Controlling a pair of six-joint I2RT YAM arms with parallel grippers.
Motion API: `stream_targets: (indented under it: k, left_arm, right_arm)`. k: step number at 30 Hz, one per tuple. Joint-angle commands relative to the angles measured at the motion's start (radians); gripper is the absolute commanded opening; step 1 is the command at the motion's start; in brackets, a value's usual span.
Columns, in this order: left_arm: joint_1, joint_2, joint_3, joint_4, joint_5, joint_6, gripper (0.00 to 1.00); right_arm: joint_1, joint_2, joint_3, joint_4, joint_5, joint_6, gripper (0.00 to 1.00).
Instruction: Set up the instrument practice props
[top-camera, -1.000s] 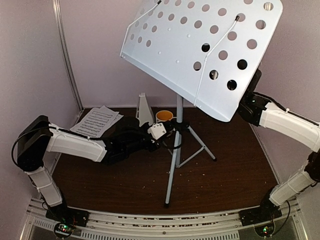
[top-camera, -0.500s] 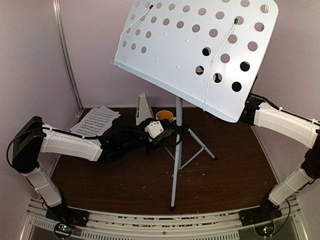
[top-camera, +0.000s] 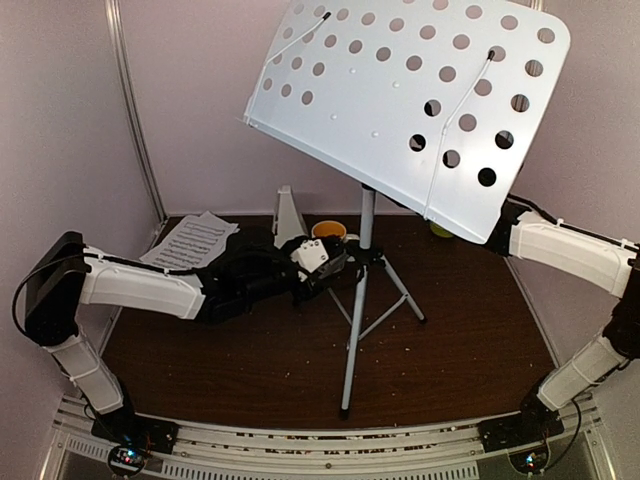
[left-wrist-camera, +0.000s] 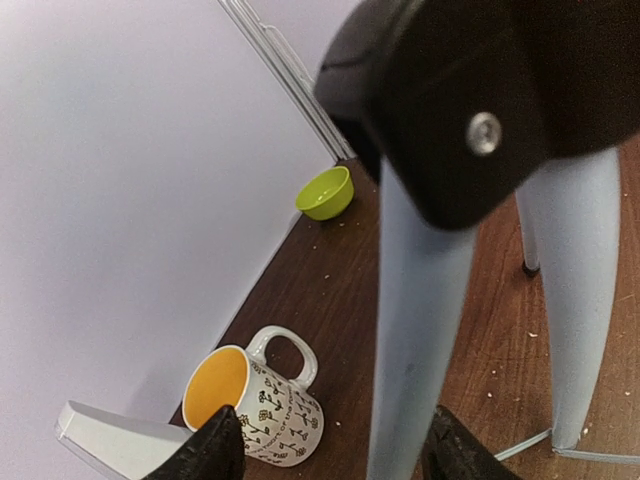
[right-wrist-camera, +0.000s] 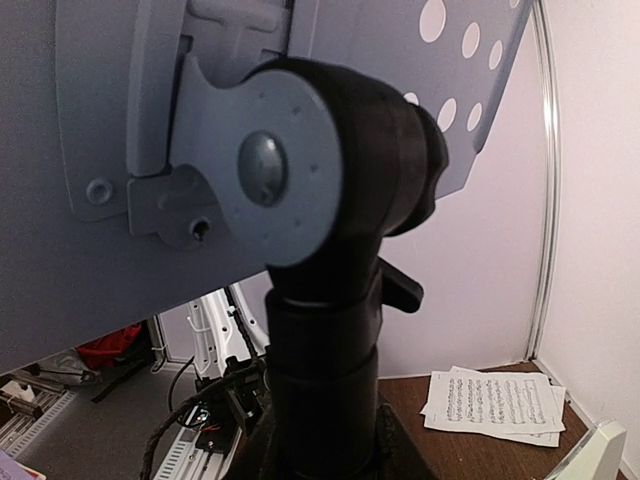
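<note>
The pale perforated music stand (top-camera: 400, 110) stands on its grey tripod (top-camera: 358, 330) mid-table. My left gripper (top-camera: 335, 262) is at the tripod hub. In the left wrist view its fingers (left-wrist-camera: 215, 450) are spread, with a grey leg (left-wrist-camera: 410, 360) between them, close to the right finger. My right gripper (right-wrist-camera: 325, 450) is shut on the black neck (right-wrist-camera: 330, 340) under the desk; the desk hides it in the top view. The sheet-music pages (top-camera: 190, 240) lie at the back left and also show in the right wrist view (right-wrist-camera: 495, 402). The white metronome (top-camera: 288, 215) stands behind the left gripper.
A patterned mug (left-wrist-camera: 255, 400) with an orange inside stands next to the metronome (left-wrist-camera: 110, 440). A small green bowl (left-wrist-camera: 325, 192) sits by the back wall on the right. Walls close in the back and both sides. Crumbs dot the brown table (top-camera: 460, 340).
The stand has tipped slightly to the right and its desk has moved right. The front leg's foot has barely moved. The right arm moved with the neck; the left gripper barely moved.
</note>
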Motion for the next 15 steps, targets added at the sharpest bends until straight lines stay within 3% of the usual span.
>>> stream_targets:
  k: [1,6,12,15]
  left_arm:
    - [0.006,0.028,0.053,-0.002,0.036,-0.006,0.62]
    - [0.006,0.045,0.08,-0.017,0.06,-0.003,0.6]
    - [0.006,0.055,0.095,-0.025,0.08,-0.007,0.58]
    - [0.006,0.055,0.097,-0.023,0.089,-0.009,0.56]
  right_arm:
    - [-0.028,-0.032,-0.032,0.089,-0.009,0.006,0.0]
    - [-0.03,-0.012,-0.028,0.136,-0.017,0.061,0.02]
    - [-0.031,-0.008,-0.027,0.155,-0.027,0.101,0.34]
    - [-0.031,-0.013,-0.029,0.146,-0.022,0.099,0.44]
